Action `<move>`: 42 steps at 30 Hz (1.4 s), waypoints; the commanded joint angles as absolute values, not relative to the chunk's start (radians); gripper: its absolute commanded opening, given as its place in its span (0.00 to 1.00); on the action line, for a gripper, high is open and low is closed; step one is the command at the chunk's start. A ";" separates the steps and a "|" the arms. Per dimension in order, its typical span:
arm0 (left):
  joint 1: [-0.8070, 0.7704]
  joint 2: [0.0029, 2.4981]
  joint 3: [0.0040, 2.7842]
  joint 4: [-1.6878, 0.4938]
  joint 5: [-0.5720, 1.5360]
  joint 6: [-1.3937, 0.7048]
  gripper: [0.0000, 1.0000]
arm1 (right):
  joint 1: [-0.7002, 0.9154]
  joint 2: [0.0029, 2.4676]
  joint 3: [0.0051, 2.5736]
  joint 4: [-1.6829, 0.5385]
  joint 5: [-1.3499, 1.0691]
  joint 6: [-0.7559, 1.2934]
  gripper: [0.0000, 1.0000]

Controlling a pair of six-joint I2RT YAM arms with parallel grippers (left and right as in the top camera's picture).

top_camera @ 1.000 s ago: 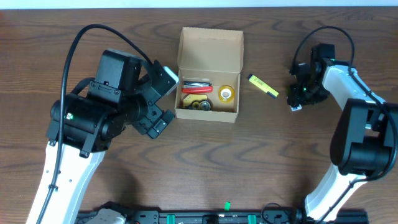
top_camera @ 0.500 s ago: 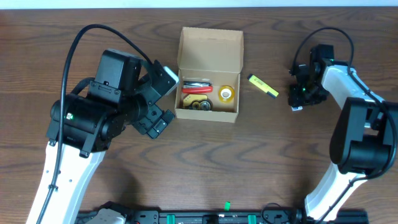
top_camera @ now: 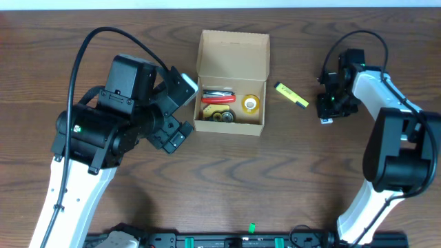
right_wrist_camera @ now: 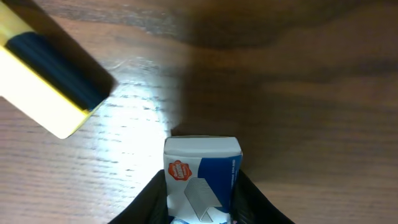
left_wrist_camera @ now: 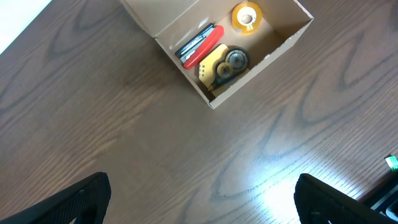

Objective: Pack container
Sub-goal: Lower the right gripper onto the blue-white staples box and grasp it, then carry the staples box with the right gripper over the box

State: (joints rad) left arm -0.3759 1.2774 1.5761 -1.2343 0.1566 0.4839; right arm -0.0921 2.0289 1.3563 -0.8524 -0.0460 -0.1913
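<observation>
The container (top_camera: 231,128), a tan cardboard box with its lid flap (top_camera: 233,54) standing open, sits at the table's middle back. Inside lie a red-handled tool (top_camera: 218,98), a small tape roll (top_camera: 251,104) and a yellow-and-black dispenser (top_camera: 219,114); the left wrist view shows the container (left_wrist_camera: 264,62) from above too. My left gripper (top_camera: 185,110) hangs open just left of the box, nothing between its fingers (left_wrist_camera: 81,199). My right gripper (right_wrist_camera: 202,202) is down at the table on the right, its fingers pressed on both sides of a blue-and-white staple box (right_wrist_camera: 202,177).
A yellow highlighter with a dark cap (top_camera: 292,96) lies between the container and my right gripper (top_camera: 329,110), and shows close at the upper left of the right wrist view (right_wrist_camera: 50,87). Bare wood surrounds the box.
My right gripper's fingers have narrowed onto the staple box and the wrist has barely moved. The left arm and the container have not moved.
</observation>
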 commanded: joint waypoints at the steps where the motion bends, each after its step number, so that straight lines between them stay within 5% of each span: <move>1: -0.373 1.275 1.604 -1.238 0.153 0.494 0.95 | -0.076 2.054 1.425 -0.881 -0.050 -0.154 0.24; 11: -0.373 1.275 1.604 -1.238 0.153 0.494 0.95 | -0.025 2.054 1.723 -1.083 -0.053 -0.127 0.20; 20: -0.373 1.275 1.604 -1.238 0.153 0.494 0.95 | 0.179 2.054 2.004 -1.229 -0.060 -0.125 0.21; 42: -0.373 1.275 1.604 -1.238 0.153 0.494 0.95 | 0.552 2.054 1.991 -1.368 -0.062 0.393 0.21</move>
